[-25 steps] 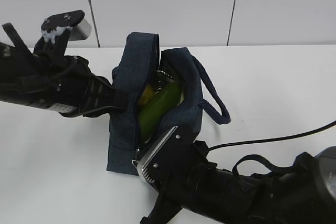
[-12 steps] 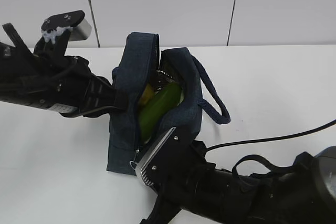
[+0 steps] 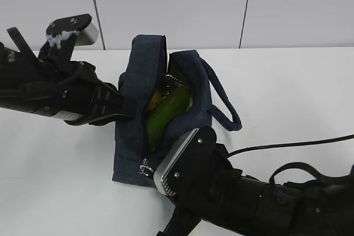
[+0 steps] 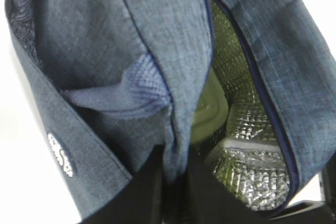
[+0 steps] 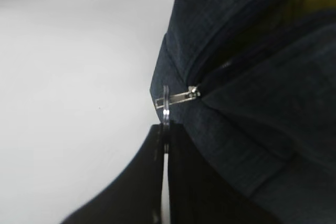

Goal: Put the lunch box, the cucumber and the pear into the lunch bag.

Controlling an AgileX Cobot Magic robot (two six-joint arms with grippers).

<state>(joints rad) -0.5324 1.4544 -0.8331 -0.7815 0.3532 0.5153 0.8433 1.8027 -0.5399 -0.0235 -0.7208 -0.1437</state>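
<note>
On the white bench [image 3: 287,92], mid-scene: the lunch bag [image 3: 133,136] is standing with its long mouth gaping, running from the near end to the far end.
Bag contents: the cucumber [image 3: 165,113] is lying inside along the opening, its far end sitting higher; a yellow patch just left of it, probably the pear [image 3: 155,98], is showing beside it.
Lunch box: a pale green lid [image 4: 210,109] is showing low in the bag against the silvery lining [image 4: 247,161] in the left wrist view, so I am judging the box to be inside as well.
Left tool [image 4: 169,184]: it is clenching the left wall of the bag, with a fold of navy fabric pinched between its closed jaws.
Right tool [image 5: 166,145]: it is gripping the ring pull [image 5: 166,107] at the near end of the zipper, jaws closed on the ring.
Zipper slider [image 5: 178,97]: it is sitting at the near end of the zipper, just beyond the right tool, with the open track running away from it toward the far end.
Key relation: the open mouth is lying far of the right tool along the bag's long axis, so a closing pull would be running near to far, and the right arm is the one already on the pull.
Stage, as I judge it: loading is looking done, and closing the bag is looking like the step in hand.
Risk: the raised end of the cucumber may be getting in the way of the zipper.
</note>
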